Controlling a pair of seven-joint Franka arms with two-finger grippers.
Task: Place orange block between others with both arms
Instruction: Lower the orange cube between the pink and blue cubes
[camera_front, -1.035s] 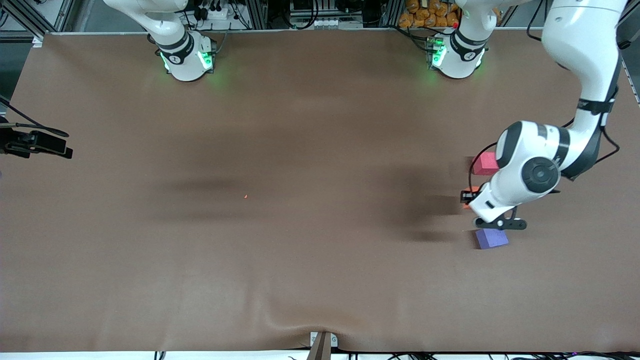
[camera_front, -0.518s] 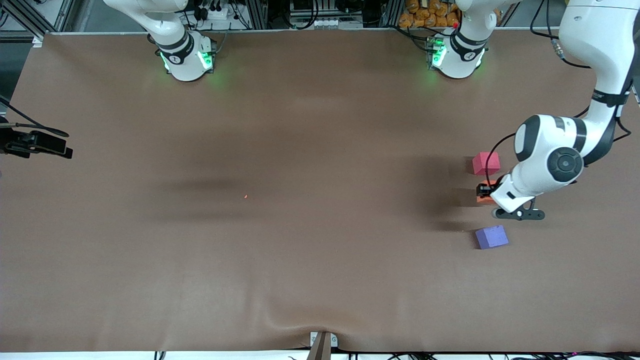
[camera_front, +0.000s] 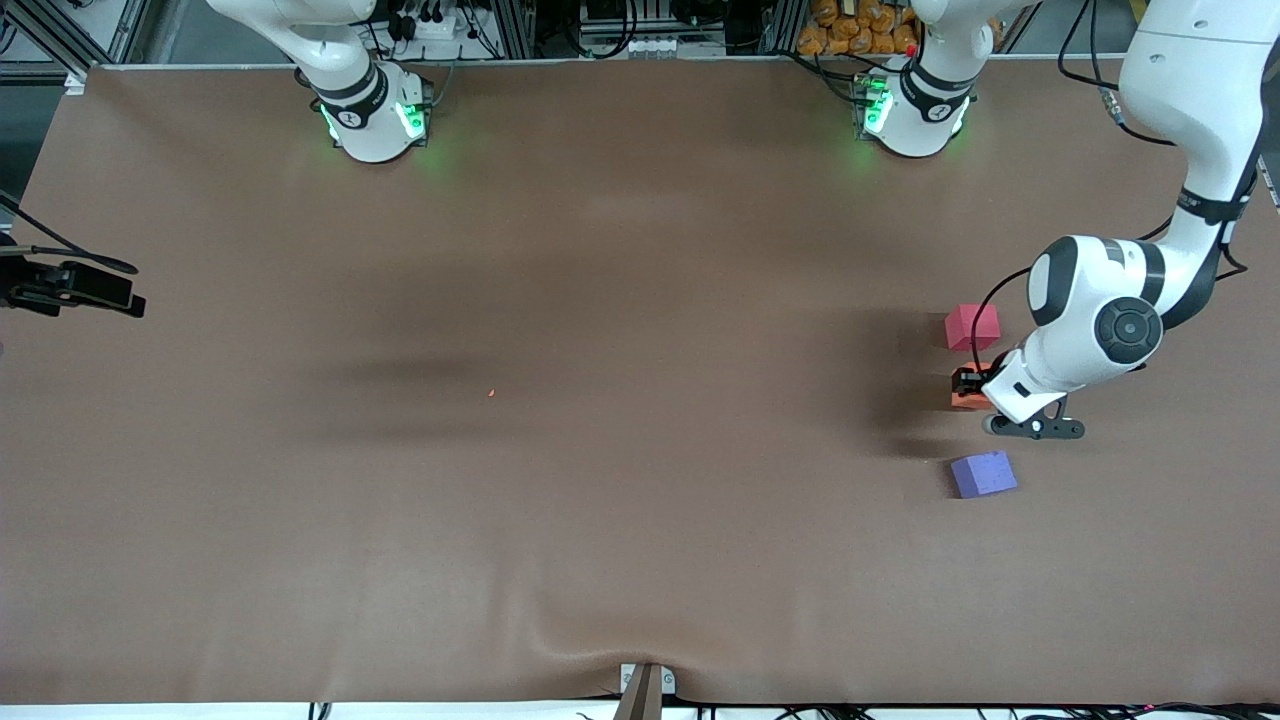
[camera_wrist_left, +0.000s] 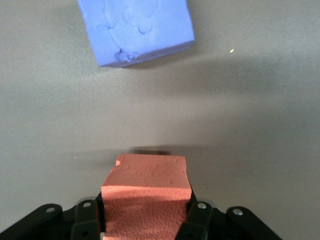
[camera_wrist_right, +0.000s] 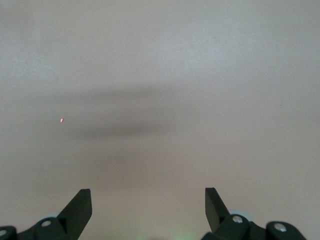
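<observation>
One orange block (camera_wrist_left: 146, 192) clamped in left claw (camera_wrist_left: 146, 220), low over tabletop (camera_front: 600, 300) between pink cube (camera_front: 972, 326) and purple cube (camera_front: 983, 473). Step in hand looks like set-down; next calls for lowering, then release. Right claw (camera_wrist_right: 147, 207) spread apart, holding nothing, waiting over bare tabletop

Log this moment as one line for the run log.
left gripper: shut on orange block, between red cube and purple cube | right gripper: open, waiting over bare table
</observation>
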